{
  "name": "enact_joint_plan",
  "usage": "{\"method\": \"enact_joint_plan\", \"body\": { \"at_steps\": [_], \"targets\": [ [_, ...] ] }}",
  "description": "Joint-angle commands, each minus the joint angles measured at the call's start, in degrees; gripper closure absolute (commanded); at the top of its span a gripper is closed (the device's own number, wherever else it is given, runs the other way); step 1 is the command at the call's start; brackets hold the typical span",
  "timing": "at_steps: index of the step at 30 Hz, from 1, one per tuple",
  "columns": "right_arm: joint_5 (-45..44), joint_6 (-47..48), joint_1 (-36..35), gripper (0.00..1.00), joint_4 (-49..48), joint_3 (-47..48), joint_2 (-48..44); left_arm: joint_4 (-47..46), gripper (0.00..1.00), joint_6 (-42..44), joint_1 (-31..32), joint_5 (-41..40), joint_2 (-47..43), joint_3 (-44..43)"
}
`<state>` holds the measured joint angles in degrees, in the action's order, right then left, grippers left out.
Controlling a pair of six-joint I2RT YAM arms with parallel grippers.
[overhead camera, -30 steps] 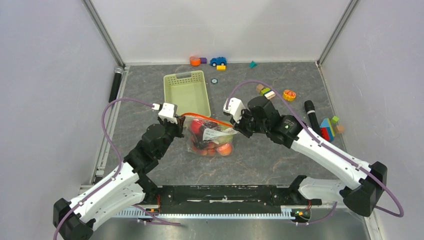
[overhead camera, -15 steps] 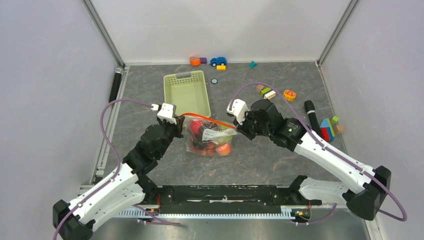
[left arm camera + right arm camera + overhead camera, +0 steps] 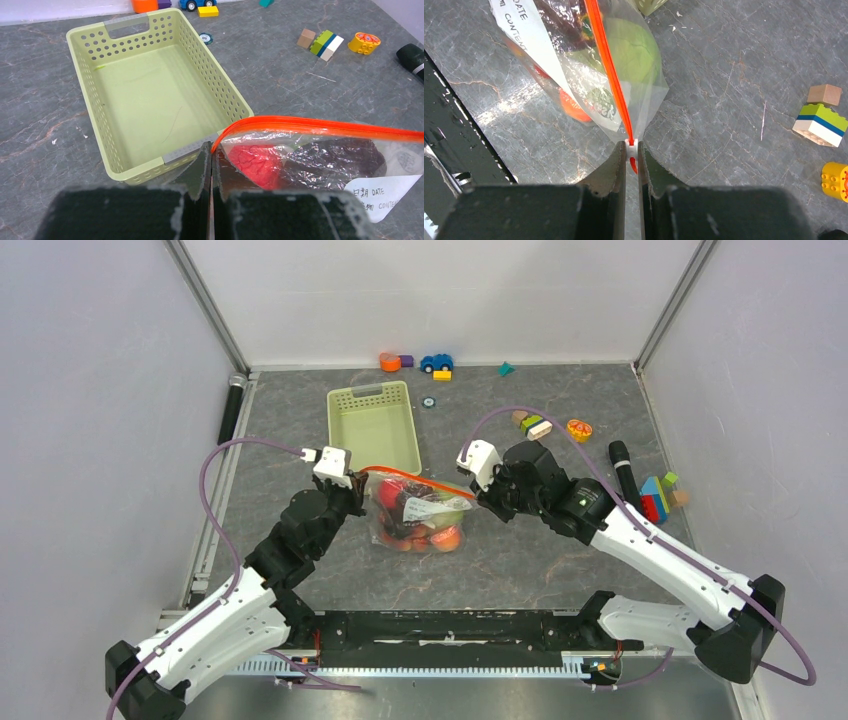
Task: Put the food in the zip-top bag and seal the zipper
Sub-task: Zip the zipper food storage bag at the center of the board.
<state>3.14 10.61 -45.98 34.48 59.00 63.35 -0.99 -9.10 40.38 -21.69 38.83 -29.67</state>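
A grey marbled table (image 3: 600,400) between white walls filled the overhead view. At its centre lay the bag (image 3: 432,504) with the food (image 3: 447,536) inside: red and orange produce, a green cabbage (image 3: 636,50) and dark purple pieces. The zipper (image 3: 410,476) ran along the bag's upper edge. The left gripper (image 3: 210,159) was pinched together on the bag's left corner. The right gripper (image 3: 631,150) was clamped on the zipper's white slider end. A green basket (image 3: 375,425) sat just above the bag, with toy blocks (image 3: 532,424) at upper right.
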Motion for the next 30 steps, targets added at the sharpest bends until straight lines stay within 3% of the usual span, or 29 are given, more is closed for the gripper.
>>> {"method": "enact_joint_plan", "body": {
  "at_steps": [1, 21, 26, 27, 29, 30],
  "targets": [
    [-2.77, -0.7, 0.45, 1.0, 3.25, -0.47, -0.86, -2.43, 0.98, 1.89, -0.61, -5.06, -1.05, -0.25],
    [-8.12, -3.25, 0.62, 1.0, 6.21, -2.03, -4.14, -5.57, 0.98, 2.41, -0.65, -3.92, 5.85, -2.09],
    [-8.66, -4.38, 1.0, 1.0, 5.03, -2.3, -4.92, -7.49, 0.95, 2.43, -0.65, 2.61, 10.77, -4.5],
    [-8.82, -4.89, 1.26, 1.0, 4.47, -2.08, -4.77, -7.04, 0.73, 2.27, -0.65, 4.67, 12.39, -5.79],
    [-9.16, -6.26, 2.05, 1.0, 3.49, -1.64, -4.26, -5.91, 0.02, 1.68, -0.61, 7.28, 14.77, -8.34],
    [-9.79, -7.11, 2.68, 1.0, 3.09, -1.35, -3.76, -5.63, 0.0, 1.07, -0.65, 7.28, 15.64, -9.36]
  ]
}}
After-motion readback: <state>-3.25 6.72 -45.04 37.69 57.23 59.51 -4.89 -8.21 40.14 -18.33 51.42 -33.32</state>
